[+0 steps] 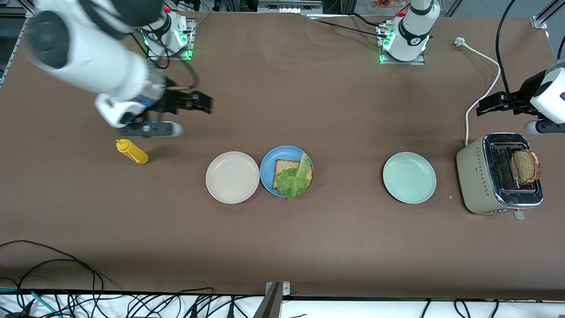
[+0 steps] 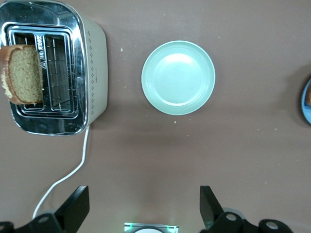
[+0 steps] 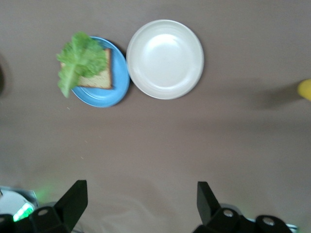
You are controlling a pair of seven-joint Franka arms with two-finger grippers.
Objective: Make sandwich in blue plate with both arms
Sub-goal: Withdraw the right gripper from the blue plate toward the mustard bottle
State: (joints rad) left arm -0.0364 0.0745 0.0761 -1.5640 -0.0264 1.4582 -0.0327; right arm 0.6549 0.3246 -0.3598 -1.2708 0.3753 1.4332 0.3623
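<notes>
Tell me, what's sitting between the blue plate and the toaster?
The mint-green plate sits between the blue plate and the toaster, empty. The front view shows it.

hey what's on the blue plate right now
On the blue plate lies one bread slice with a lettuce leaf draped over it, covering part of the slice. No second slice shows there.

Your right arm fills the upper left of the front view, reaching down from its base at the top, and its right gripper hangs in the air with fingers spread wide and nothing between them. Your left arm enters at the right edge, its left gripper likewise aloft, fingers wide apart and empty.
</notes>
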